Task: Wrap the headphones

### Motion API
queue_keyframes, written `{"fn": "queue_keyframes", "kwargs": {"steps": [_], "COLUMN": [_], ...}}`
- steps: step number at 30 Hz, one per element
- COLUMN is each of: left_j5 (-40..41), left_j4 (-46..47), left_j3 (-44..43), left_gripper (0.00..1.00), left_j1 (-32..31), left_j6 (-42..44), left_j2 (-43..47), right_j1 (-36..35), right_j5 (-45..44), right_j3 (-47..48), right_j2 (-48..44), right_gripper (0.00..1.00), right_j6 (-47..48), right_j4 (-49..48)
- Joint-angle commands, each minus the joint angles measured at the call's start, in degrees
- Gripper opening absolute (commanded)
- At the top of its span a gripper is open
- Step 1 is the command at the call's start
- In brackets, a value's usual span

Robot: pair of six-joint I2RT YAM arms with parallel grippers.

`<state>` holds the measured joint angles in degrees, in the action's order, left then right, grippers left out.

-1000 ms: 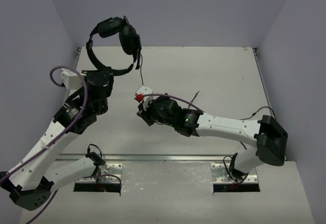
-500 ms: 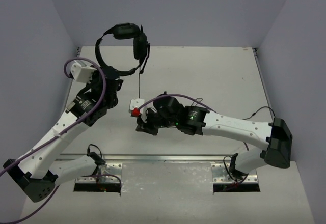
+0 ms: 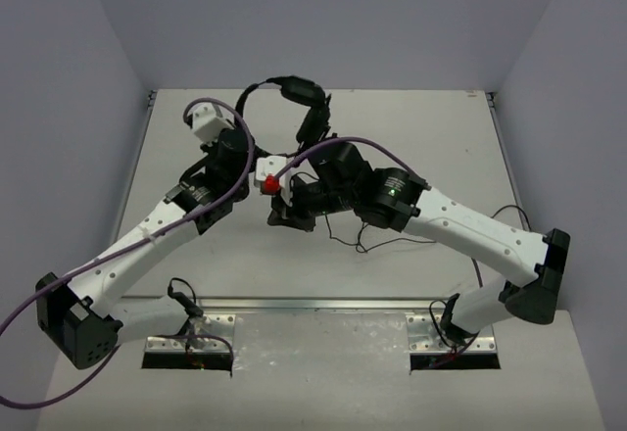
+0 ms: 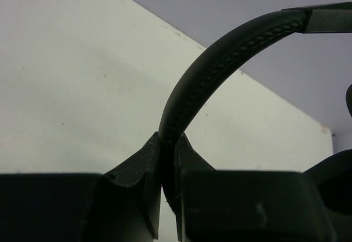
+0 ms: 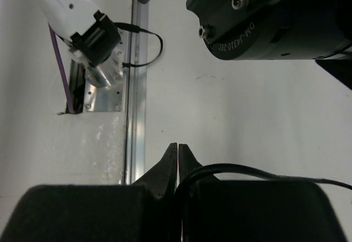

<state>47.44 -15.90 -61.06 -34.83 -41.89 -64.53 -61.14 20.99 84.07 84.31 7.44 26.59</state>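
Observation:
The headphones' black headband (image 3: 284, 84) arcs above the back middle of the table, and one ear cup (image 3: 313, 118) hangs from its right end. My left gripper (image 3: 244, 125) is shut on the headband's left end; the left wrist view shows the stitched band (image 4: 220, 60) rising from between the jaws of this gripper (image 4: 168, 143). My right gripper (image 3: 277, 219) is just below, pointing down-left, shut on the thin black cord (image 5: 247, 170). The cord (image 3: 358, 245) trails in a loop on the table under the right forearm. The other ear cup is next to the first.
Purple robot cables (image 3: 235, 122) arch over both wrists. The two forearms nearly meet mid-table. A metal rail (image 3: 323, 304) and base plates (image 3: 191, 348) line the near edge. Grey walls (image 3: 98, 59) close in the left, back and right sides.
The left arm swung the headphones right and lower, toward the table's back middle. The right gripper rose beneath them, drawing the cord along. Both stayed shut.

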Motion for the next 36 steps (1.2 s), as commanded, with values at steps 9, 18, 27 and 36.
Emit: {"fn": "queue_keyframes", "kwargs": {"steps": [9,18,27,36], "left_j5": [-39.2,-46.0,-47.2,-54.5], "left_j4": [9.7,6.2,-8.0,-8.6], "left_j3": [10.2,12.7,7.0,8.1], "left_gripper": [0.00,0.00,0.00,0.00], "left_j1": [-0.2,-1.7,-5.9,-7.9], "left_j6": [15.8,17.1,18.3,21.1], "left_j2": [-5.0,-6.9,-8.7,-4.2], "right_j1": [8.4,9.7,10.8,14.6], "right_j5": [-9.0,-30.7,-46.2,-41.1], "right_j3": [-3.7,-11.2,-19.2,-20.2], "right_j2": [-8.7,-10.3,-11.0,-12.9], "right_gripper": [0.01,0.01,0.01,0.01], "right_j6": [14.0,18.5,24.1,22.4], "right_j4": [15.0,5.3,-12.8,-16.1]}}
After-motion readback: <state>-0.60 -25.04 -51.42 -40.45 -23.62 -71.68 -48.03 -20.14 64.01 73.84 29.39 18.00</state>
